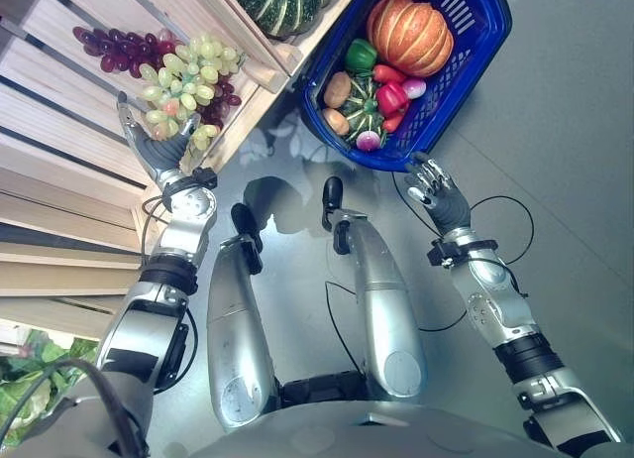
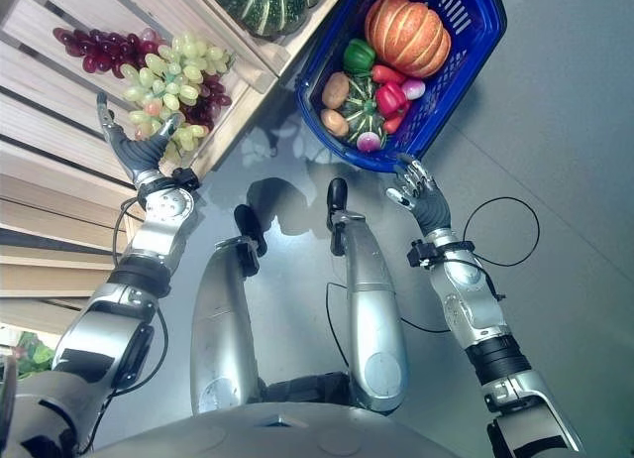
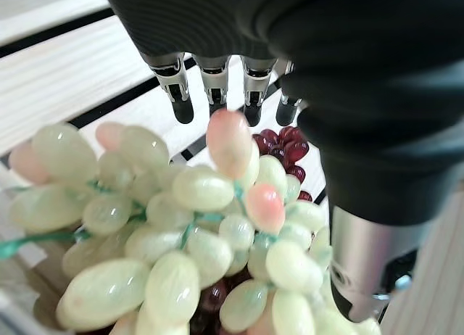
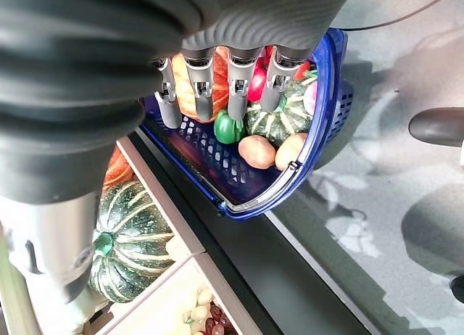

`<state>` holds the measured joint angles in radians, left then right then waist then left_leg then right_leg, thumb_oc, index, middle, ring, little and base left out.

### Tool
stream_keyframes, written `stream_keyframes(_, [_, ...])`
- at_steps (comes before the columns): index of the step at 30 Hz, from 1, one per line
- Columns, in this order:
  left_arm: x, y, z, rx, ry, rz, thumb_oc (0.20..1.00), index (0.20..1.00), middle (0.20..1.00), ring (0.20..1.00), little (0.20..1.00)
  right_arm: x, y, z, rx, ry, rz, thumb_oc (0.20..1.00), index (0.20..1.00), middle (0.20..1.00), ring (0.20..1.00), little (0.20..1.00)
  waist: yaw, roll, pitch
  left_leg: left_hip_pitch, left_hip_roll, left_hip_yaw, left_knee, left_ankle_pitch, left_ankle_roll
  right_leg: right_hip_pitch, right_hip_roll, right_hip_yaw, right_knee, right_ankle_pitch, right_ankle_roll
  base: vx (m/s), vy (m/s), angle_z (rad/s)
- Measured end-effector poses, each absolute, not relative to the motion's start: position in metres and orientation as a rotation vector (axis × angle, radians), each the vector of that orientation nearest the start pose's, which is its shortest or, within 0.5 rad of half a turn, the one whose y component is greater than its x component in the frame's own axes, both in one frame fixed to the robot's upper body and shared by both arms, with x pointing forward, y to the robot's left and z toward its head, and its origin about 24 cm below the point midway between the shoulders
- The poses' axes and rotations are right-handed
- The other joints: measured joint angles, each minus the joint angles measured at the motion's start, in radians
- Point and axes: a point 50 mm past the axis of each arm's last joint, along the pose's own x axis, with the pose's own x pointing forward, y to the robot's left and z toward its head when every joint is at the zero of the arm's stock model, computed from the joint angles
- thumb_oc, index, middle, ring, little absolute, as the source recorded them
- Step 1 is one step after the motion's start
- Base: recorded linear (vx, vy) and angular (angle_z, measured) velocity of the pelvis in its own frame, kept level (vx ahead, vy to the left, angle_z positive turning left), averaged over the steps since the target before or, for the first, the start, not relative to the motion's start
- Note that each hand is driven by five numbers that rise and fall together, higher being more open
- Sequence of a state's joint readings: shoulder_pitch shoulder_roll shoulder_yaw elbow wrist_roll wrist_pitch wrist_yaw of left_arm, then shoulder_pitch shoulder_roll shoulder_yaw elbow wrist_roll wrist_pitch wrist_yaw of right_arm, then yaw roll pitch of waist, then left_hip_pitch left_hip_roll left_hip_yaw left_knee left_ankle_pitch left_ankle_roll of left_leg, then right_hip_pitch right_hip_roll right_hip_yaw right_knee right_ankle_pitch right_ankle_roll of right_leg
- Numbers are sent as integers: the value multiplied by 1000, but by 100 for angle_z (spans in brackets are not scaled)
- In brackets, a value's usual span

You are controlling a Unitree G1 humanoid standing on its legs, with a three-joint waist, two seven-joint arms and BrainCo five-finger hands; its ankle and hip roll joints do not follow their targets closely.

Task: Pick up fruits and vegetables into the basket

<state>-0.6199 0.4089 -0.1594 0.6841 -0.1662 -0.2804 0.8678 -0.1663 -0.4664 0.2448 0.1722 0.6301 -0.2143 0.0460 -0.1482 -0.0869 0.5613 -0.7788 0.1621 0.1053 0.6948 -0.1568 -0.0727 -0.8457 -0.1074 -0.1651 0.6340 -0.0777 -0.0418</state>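
— Where the left arm reaches up to the wooden shelf, what is the left hand (image 1: pixel 151 149) doing?

— It lies at the near edge of the slatted wooden crate (image 1: pixel 59 101), fingers straight and spread, thumb apart. The green grapes (image 1: pixel 183 81) lie just past the palm; in the left wrist view the bunch sits between thumb and fingers, which are not curled round it. Whether the hand touches the grapes I cannot tell.

— And behind them?

— A bunch of dark red grapes (image 1: pixel 114 47) lies further back in the same crate, partly under the green ones. In the next compartment, beyond the wooden divider, sits a dark green striped squash (image 2: pixel 263 2).

— The right hand (image 1: pixel 436 195)?

— It hovers over the grey floor (image 1: pixel 555 131), just short of the near rim of the blue basket (image 1: pixel 485 42), fingers relaxed and slightly bent, holding nothing.

— What is in the basket?

— At its near end, two brown potatoes (image 1: pixel 338 89), a small striped green squash (image 1: pixel 363 106) and a purple-white onion (image 1: pixel 369 139). Past those, a green pepper (image 1: pixel 361 54), a red pepper (image 1: pixel 391 97) and another pinkish onion (image 1: pixel 414 87). At the far end lies a big orange pumpkin (image 1: pixel 410 34).
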Motion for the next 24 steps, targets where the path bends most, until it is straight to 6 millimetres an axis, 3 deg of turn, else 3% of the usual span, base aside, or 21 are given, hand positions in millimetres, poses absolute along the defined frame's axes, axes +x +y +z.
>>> stream_keyframes(6, [350,240,116,234,-262,795,1000,1000,1000,1000,1000,283,-187,68,157,-106,210,1000,1000,1000,1000,1000,-6,-14,5,-6,7,7,2,-1,-1,-12,3,7,6,0,0,3,-5,-3])
stream_keyframes(24, [360,282,127,482,-26,930,1000,1000,1000,1000,1000,294,-191,86,134,-146,206,1000,1000,1000,1000,1000,-29,-17,5,-38,15,10,17,-7,-7,-48,13,16,14,0,0,1,5,-1])
